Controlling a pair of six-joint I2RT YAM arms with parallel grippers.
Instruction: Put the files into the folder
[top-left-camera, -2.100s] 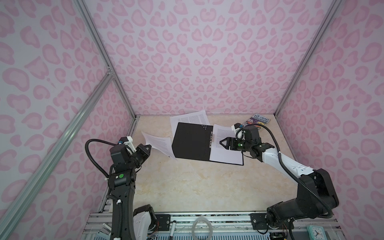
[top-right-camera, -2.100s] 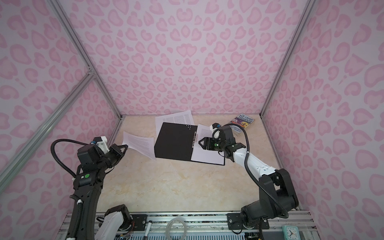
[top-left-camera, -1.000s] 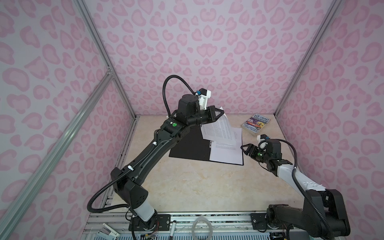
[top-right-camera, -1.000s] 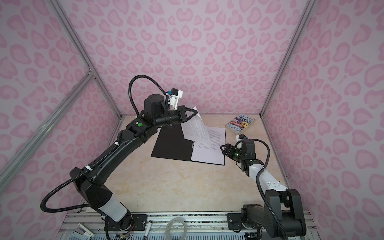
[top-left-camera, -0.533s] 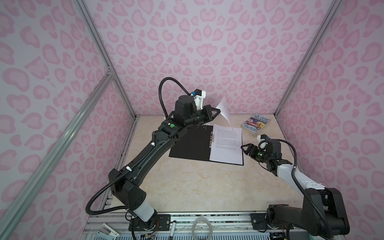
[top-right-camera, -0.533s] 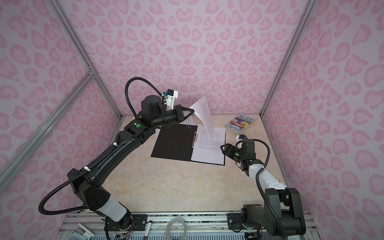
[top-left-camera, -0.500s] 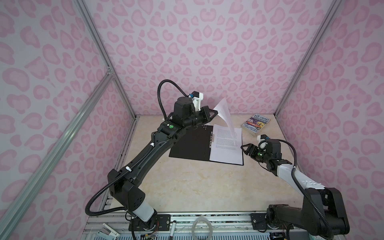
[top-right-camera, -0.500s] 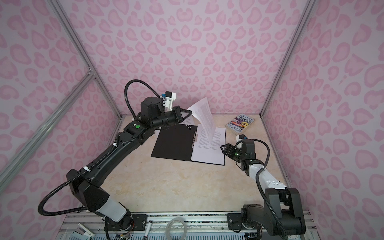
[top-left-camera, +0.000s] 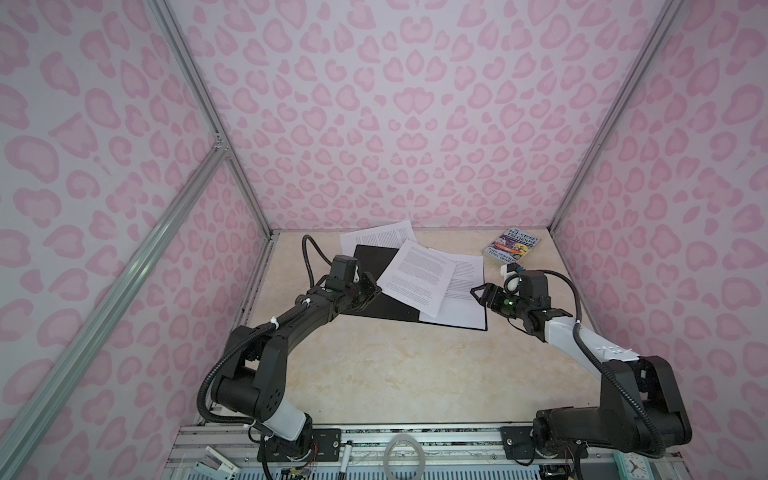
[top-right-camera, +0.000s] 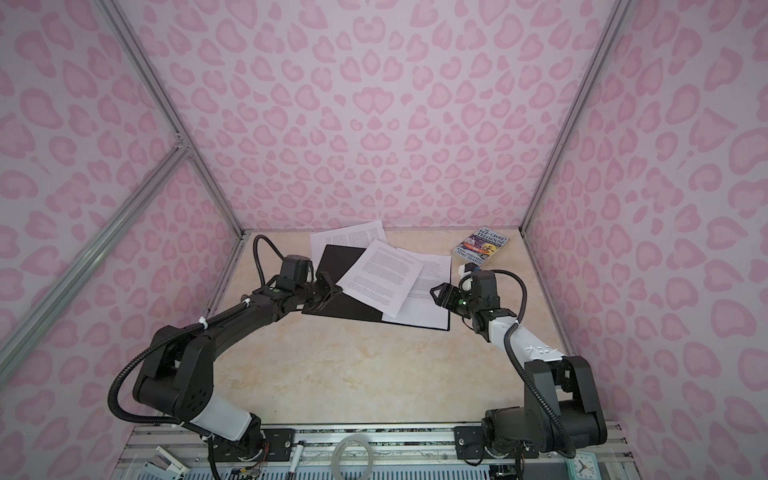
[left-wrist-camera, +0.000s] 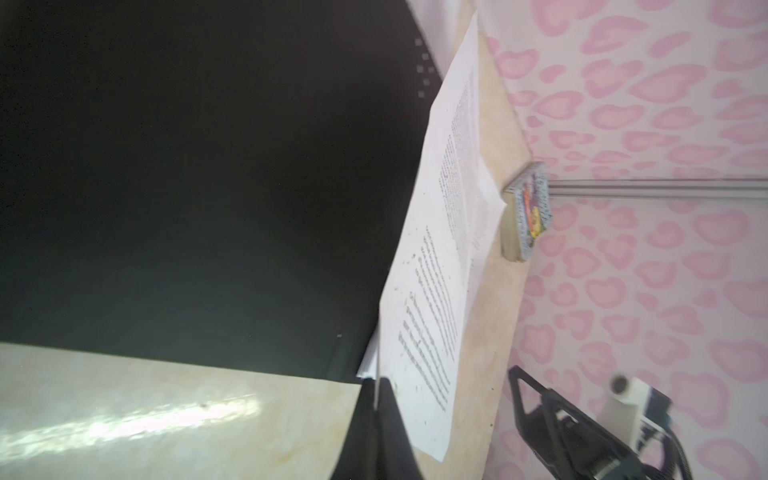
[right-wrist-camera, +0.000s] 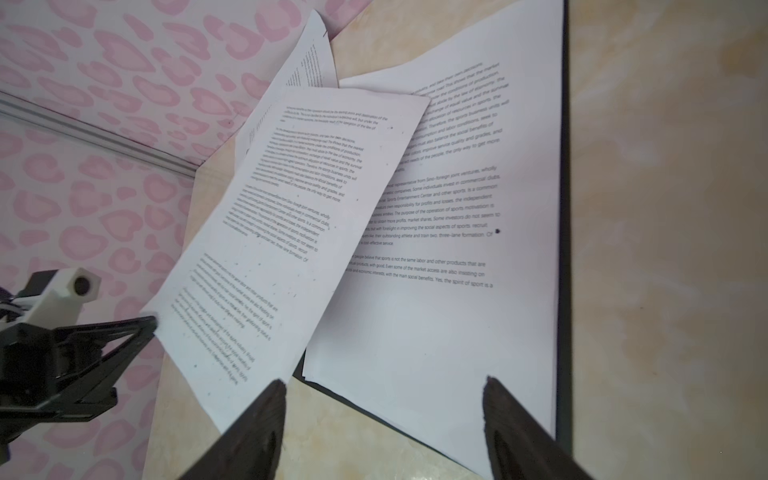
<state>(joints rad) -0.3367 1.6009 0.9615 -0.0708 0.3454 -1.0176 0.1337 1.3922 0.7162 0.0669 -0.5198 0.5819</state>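
Note:
The folder (top-left-camera: 370, 266) lies open at the back of the table, black inside up, seen in both top views (top-right-camera: 332, 266). A stack of files (top-left-camera: 461, 303) rests on its right half. One printed sheet (top-left-camera: 415, 276) lies skewed across the spine and stack, and my left gripper (top-left-camera: 377, 291) is shut on its left corner. In the left wrist view the jaws (left-wrist-camera: 377, 390) pinch that sheet's edge (left-wrist-camera: 428, 316). My right gripper (top-left-camera: 476, 293) stands open just off the folder's right edge, with nothing between its fingers (right-wrist-camera: 382, 384). Another file (top-left-camera: 374, 237) sticks out from behind the folder.
A small colourful paperback book (top-left-camera: 513, 245) lies at the back right near the wall corner. Pink patterned walls close in the table on three sides. Bare marble tabletop (top-left-camera: 395, 365) stretches in front of the folder.
My left arm has come down from high above the folder, bringing the sheet from hanging in the air to lying skewed over the folder. The right arm has moved sideways and a little lower.

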